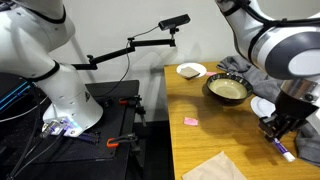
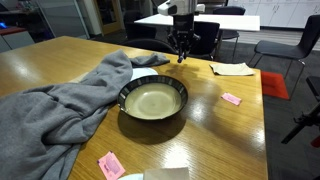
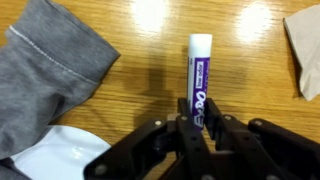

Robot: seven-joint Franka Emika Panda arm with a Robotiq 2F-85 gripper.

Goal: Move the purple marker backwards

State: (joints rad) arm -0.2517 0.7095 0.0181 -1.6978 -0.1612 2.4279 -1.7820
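The purple marker (image 3: 200,75) has a dark purple barrel and a white end that points away from me in the wrist view. My gripper (image 3: 201,122) is shut on the barrel's near part. In an exterior view the gripper (image 1: 277,133) is low over the wooden table's right side, with the marker (image 1: 286,151) sticking out below it. In an exterior view the gripper (image 2: 181,53) is at the table's far edge, and the marker is too small to make out there. I cannot tell whether the marker touches the table.
A large bowl (image 1: 227,89) (image 2: 153,98) sits mid-table. A grey cloth (image 2: 60,100) (image 3: 50,65) covers part of a white plate (image 3: 55,155). A brown napkin (image 3: 303,55) (image 2: 232,68) lies close by. Pink pieces (image 1: 191,121) (image 2: 231,99) and a small white plate (image 1: 191,70) are on the table.
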